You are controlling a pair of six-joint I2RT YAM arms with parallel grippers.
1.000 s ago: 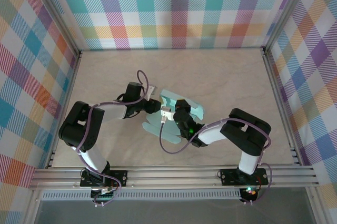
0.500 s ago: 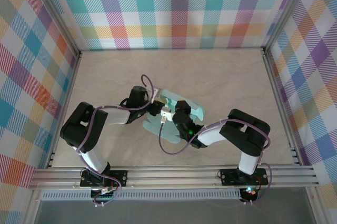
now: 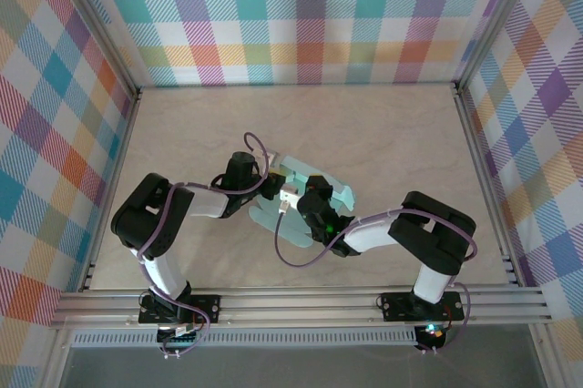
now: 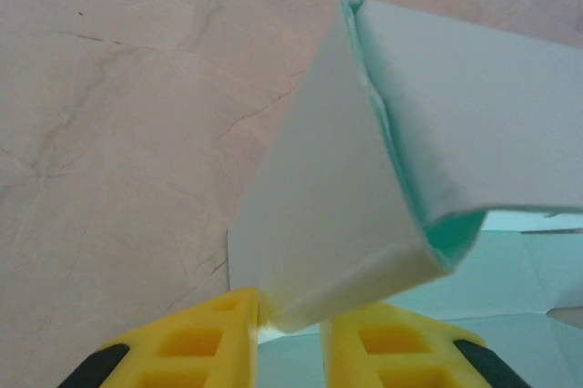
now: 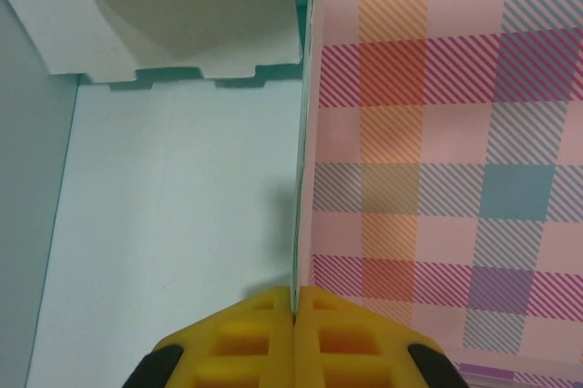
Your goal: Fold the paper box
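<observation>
— Top external first: what is the paper box (image 3: pixel 293 170) made of?
— Thin, smooth card, pale mint-blue outside and a deeper teal on the inner faces. It is a die-cut sheet with creased panels and flaps, partly raised. It sits mid-worktop (image 3: pixel 392 133), between the two arms, on a matte beige marbled surface.
— Which way does it run?
— On a slant. Its long side goes from far left to near right, and one flap lies flat toward the near edge.
— And the left pincer (image 4: pixel 290 338)?
— In the left wrist view its yellow, hollow-celled tips stand narrowly apart. The corner of a doubled-over flap sits in the gap, and the flap rises to a sharp crease pointing away. I cannot tell whether it is actually squeezed.
— The right pincer (image 5: pixel 293 329)?
— Its tips are pressed together on the edge of an upright panel, seen edge-on. A flat mint panel lies to the left, a notched flap edge lies beyond it, and the plaid wall (image 5: pixel 437 133) is to the right.
</observation>
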